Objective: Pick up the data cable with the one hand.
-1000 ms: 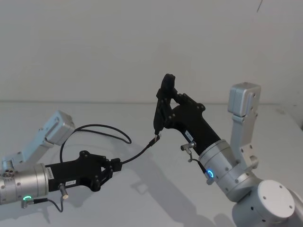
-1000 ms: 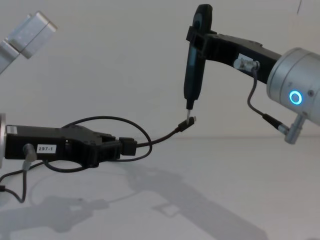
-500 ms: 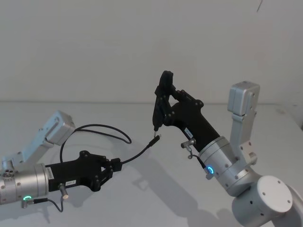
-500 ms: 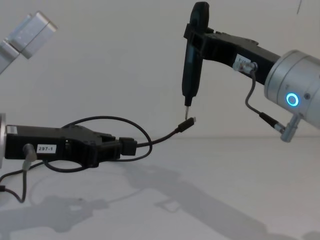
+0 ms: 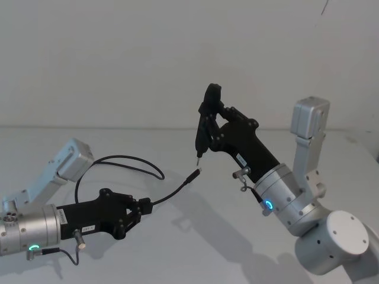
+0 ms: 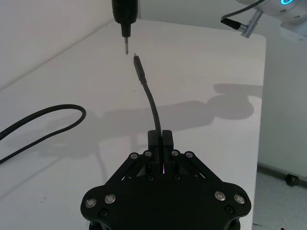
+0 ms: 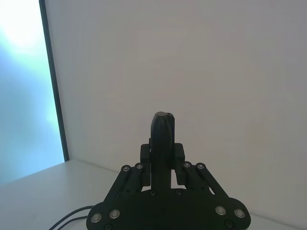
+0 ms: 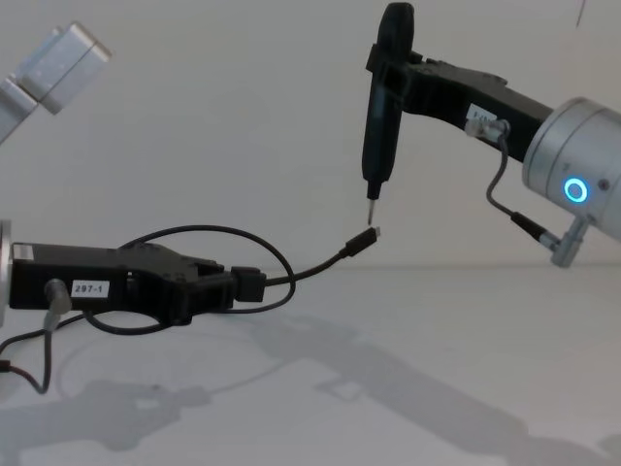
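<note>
My left gripper point(image 5: 144, 207), the one hand with the "297-1" label point(image 8: 89, 288) and a green ring light, is shut on the data cable point(image 5: 174, 190) just above the white table. The cable's free end rises to a small plug point(image 8: 367, 238) with a metal tip, held in the air. Behind the gripper the cable curls back in a loop point(image 5: 124, 158). The left wrist view shows the cable point(image 6: 152, 103) standing out from the closed jaws. My right gripper point(image 5: 208, 115), with a blue ring light, is shut on a black metal-tipped tool point(image 8: 376, 126). The tool's tip hangs a little above the plug, not touching.
The white table point(image 5: 195, 248) runs back to a plain white wall. Its side edge point(image 6: 261, 96) shows in the left wrist view. Grey wrist camera housings of both arms rise at the left point(image 5: 71, 157) and the right point(image 5: 311, 115).
The right gripper with its tool has lifted and drawn slightly away, so a gap has opened between tool tip and plug. The right arm shifted right. The left gripper and cable stayed put.
</note>
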{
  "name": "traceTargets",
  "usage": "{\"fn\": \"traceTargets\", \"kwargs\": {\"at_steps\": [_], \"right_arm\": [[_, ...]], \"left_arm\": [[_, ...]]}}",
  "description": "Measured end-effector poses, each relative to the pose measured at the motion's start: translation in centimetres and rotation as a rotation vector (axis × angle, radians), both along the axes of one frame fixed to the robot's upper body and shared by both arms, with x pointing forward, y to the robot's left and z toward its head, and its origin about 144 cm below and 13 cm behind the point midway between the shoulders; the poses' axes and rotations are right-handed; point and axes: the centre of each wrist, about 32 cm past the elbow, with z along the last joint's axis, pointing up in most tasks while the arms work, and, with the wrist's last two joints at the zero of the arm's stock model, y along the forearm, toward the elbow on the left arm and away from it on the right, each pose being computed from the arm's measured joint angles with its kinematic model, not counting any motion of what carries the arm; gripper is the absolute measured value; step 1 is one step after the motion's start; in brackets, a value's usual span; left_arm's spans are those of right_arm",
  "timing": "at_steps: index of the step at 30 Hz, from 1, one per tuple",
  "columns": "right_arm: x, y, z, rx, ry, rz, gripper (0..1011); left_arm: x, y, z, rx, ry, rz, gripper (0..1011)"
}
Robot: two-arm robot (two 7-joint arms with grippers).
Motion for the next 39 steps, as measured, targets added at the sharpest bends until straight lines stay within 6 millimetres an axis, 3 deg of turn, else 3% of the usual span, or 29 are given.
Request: {"fn": "traceTargets", "kwargs": {"at_steps": [16, 39], "right_arm": [[0.9, -1.3, 0.2, -0.015, -0.005, 0.015, 279], [0.4, -2.3, 0.8, -0.067, 0.053, 0.129, 283]], "left_arm": [[0.0, 0.0, 0.0, 0.000, 0.000, 0.000, 48], [0.0, 0.0, 0.0, 0.000, 0.000, 0.000, 48]]}}
